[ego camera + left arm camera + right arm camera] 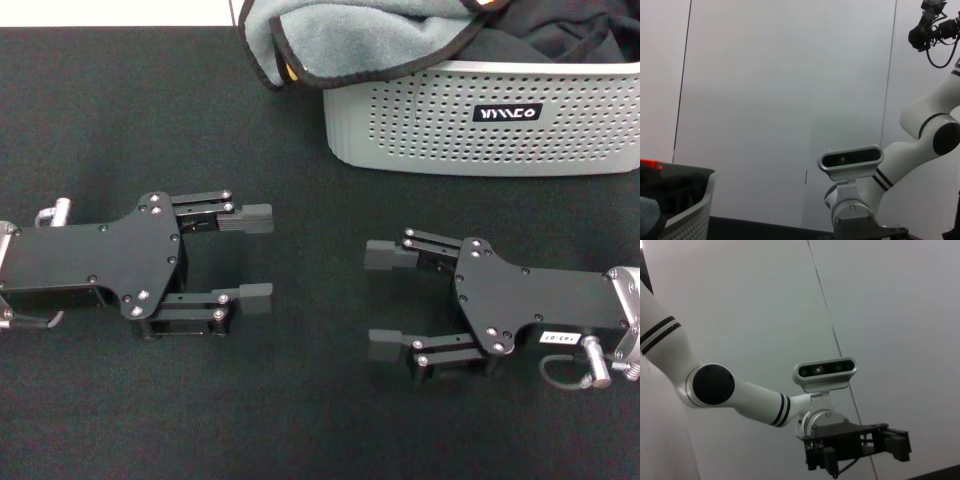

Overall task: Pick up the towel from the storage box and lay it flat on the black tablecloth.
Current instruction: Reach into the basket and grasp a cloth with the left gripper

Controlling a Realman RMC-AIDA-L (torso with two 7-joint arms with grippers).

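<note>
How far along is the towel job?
Nothing done yet. The towel is bunched in the storage box, one corner draped over its rim. Nothing in hand: the left claw and right claw are both open and empty, well above the black tablecloth, facing each other. Left to do: reach, grasp, lift out, spread flat.

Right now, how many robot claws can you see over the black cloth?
2. The left gripper hovers open over the black tablecloth on the left; the right gripper is open opposite it, nearer the storage box.
</note>
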